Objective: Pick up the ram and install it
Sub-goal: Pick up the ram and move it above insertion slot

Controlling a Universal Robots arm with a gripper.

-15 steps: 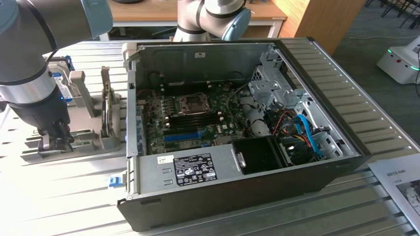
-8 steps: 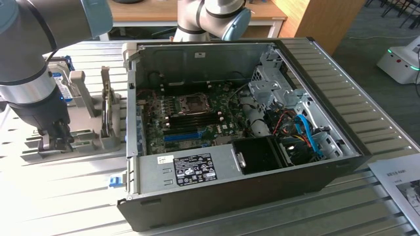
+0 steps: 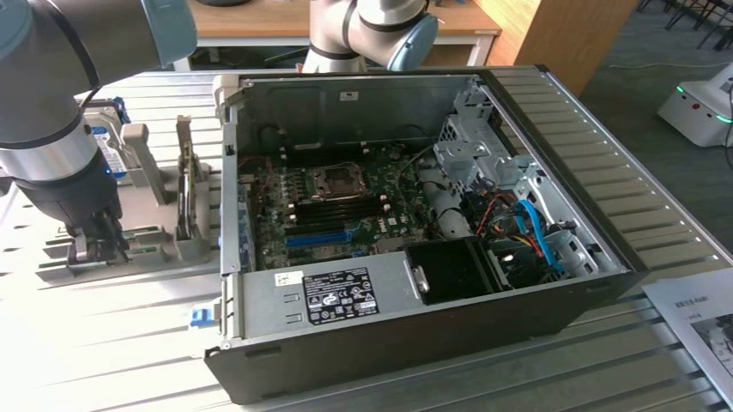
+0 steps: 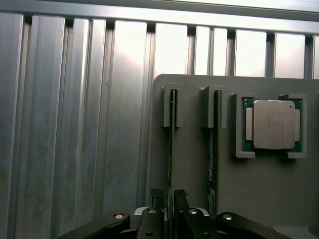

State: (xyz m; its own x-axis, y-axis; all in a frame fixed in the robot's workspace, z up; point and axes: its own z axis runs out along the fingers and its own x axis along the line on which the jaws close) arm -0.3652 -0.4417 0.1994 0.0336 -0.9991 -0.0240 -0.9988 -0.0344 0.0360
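The ram stands on edge in a slot of a grey holder, a thin green stick seen from above. My gripper straddles its near end, one finger on each side with slim gaps, jaws part shut. In the exterior view my gripper is lowered onto that holder at the exterior view's left, beside the opened computer case. The motherboard's dark memory slots lie inside the case, apart from my gripper.
A second stick stands in the neighbouring slot. A processor chip sits in a pocket of the same holder. A hard drive stands behind my arm. A ribbed metal table carries everything. Paper lies at the exterior view's right.
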